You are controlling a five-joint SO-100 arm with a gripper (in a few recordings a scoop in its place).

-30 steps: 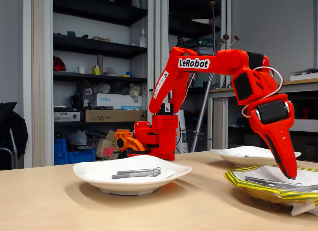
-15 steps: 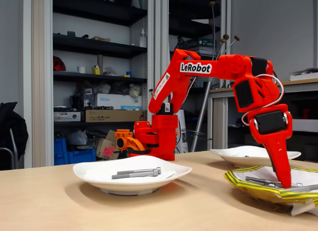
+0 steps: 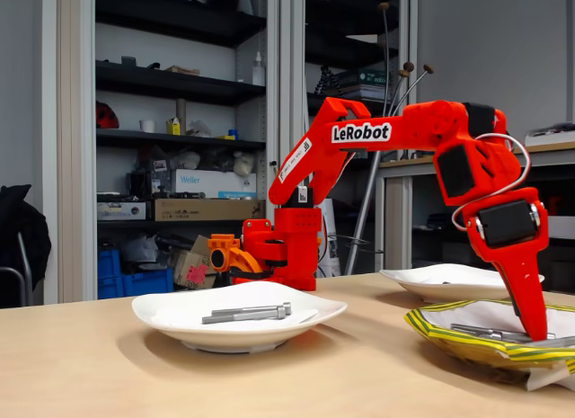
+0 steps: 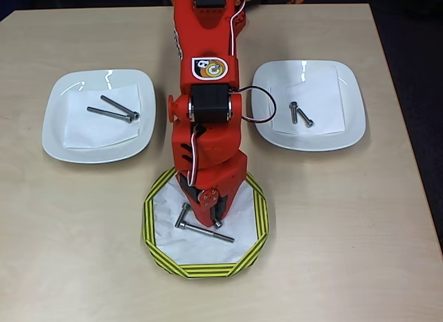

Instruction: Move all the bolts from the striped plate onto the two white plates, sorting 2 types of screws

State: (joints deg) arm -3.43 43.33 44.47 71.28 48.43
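The striped plate (image 4: 250, 237) lies at the near middle of the table, and at the right edge in the fixed view (image 3: 467, 343). A long bolt (image 4: 208, 233) lies across it, with a shorter piece (image 4: 183, 215) at its left end. My red gripper (image 4: 209, 218) points down into this plate, tips just above the long bolt (image 3: 490, 331). Its fingers are visible from above and seen edge-on from the side (image 3: 537, 328). The left white plate (image 4: 62, 135) holds two long bolts (image 4: 111, 113). The right white plate (image 4: 349, 114) holds two short bolts (image 4: 299, 114).
The arm's base stands at the far middle of the table (image 3: 283, 247), between the two white plates. Paper sheets line all three plates. Shelves and a second table stand behind. Bare tabletop lies in front of the plates and at both sides.
The arm has swung slightly right in the fixed view and lowered, bringing the gripper tip deeper into the striped plate. The bolts on the white plates have not moved.
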